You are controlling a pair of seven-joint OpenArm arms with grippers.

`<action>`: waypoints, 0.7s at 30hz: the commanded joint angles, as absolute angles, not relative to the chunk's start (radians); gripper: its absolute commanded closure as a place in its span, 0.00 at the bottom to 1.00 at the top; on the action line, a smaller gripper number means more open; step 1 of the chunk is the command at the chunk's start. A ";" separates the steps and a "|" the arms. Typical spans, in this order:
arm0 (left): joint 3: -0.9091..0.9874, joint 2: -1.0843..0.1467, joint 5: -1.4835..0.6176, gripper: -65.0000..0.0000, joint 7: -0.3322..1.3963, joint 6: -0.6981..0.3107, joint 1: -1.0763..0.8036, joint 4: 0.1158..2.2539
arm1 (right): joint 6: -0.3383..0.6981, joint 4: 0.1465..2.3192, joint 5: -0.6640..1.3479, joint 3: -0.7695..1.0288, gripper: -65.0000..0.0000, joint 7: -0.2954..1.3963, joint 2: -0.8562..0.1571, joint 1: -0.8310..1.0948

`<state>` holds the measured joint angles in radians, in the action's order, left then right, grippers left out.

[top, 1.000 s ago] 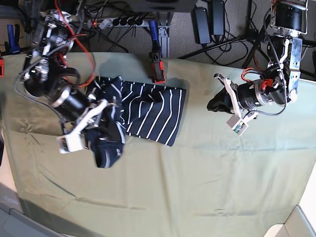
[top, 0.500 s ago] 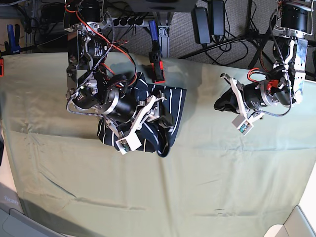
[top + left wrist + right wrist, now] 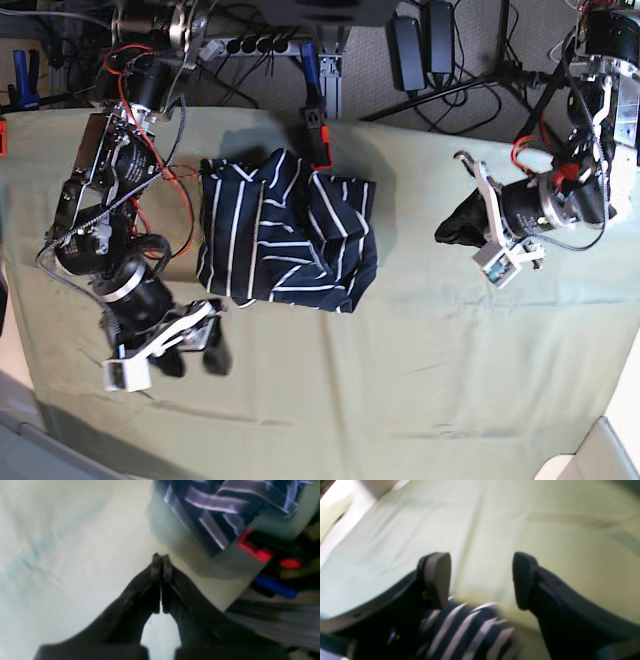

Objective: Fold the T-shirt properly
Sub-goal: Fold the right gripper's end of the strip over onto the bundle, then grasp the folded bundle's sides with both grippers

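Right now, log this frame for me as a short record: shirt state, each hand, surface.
shirt: T-shirt lies in a rumpled, roughly folded bundle on the table cloth, stripes running several ways
right hand: right hand open, nothing between its fingers, off the shirt's near-left corner in the base view
left hand: left hand shut, empty, above bare cloth well away from the shirt
background: red-and-black clamp at the table's far edge, just behind the shirt
fold quality: untidy, edges not squared
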<state>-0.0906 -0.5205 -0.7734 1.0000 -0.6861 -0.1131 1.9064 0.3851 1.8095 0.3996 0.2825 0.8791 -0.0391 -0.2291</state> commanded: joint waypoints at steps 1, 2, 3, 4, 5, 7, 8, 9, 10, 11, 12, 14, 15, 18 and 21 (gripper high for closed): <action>-0.086 -0.529 -0.803 1.00 0.985 -0.698 -0.101 1.958 | 0.450 1.797 0.390 0.297 0.42 0.839 -0.060 -0.266; -0.086 -0.526 -0.810 1.00 0.985 -0.698 -0.102 1.988 | 0.450 1.767 0.373 0.307 0.47 0.822 -0.075 -0.281; -0.086 -0.523 -0.812 1.00 0.984 -0.698 -0.103 2.013 | 0.450 1.734 0.358 0.311 0.56 0.813 -0.088 -0.294; -0.087 -0.520 -0.812 1.00 0.984 -0.698 -0.106 2.030 | 0.449 1.701 0.350 0.310 0.70 0.810 -0.100 -0.307; -0.089 -0.515 -0.812 1.00 0.984 -0.698 -0.108 2.039 | 0.450 1.668 0.347 0.310 0.85 0.810 -0.110 -0.319; -0.110 -0.505 -0.811 1.00 0.984 -0.698 -0.109 2.040 | 0.450 1.596 0.347 0.310 1.00 0.809 -0.122 -0.338; -0.128 -0.498 -0.811 1.00 0.985 -0.698 -0.109 2.040 | 0.449 1.560 0.347 0.310 1.00 0.807 -0.127 -0.344; -0.150 -0.489 -0.810 1.00 0.984 -0.698 -0.109 2.040 | 0.450 1.527 0.348 0.309 1.00 0.806 -0.133 -0.350; -0.175 -0.480 -0.807 1.00 0.984 -0.698 -0.108 2.040 | 0.450 1.494 0.347 0.309 1.00 0.804 -0.134 -0.358; -0.202 -0.472 -0.794 1.00 0.982 -0.698 -0.108 2.040 | 0.450 1.464 0.348 0.308 1.00 0.804 -0.136 -0.365; -0.228 -0.463 -0.779 1.00 0.979 -0.698 -0.108 2.039 | 0.450 1.434 0.348 0.307 1.00 0.804 -0.135 -0.372; -0.276 -0.451 -0.747 1.00 0.964 -0.698 -0.108 2.039 | 0.450 1.384 0.348 0.301 1.00 0.800 -0.135 -0.385; -0.297 -0.447 -0.728 1.00 0.951 -0.698 -0.108 2.039 | 0.450 1.364 0.348 0.297 1.00 0.800 -0.135 -0.388; -0.355 -0.446 -0.673 1.00 0.904 -0.698 -0.108 2.027 | 0.450 1.328 0.348 0.282 1.00 0.784 -0.135 -0.387; -0.401 -0.445 -0.611 1.00 0.862 -0.698 -0.108 1.977 | 0.450 1.314 0.348 0.256 1.00 0.781 -0.136 -0.387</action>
<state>-0.4057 -0.4404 -0.5995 0.8810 -0.6857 -0.1188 1.9633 0.3851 1.2991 0.3370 0.2539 0.8059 -0.1268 -0.3599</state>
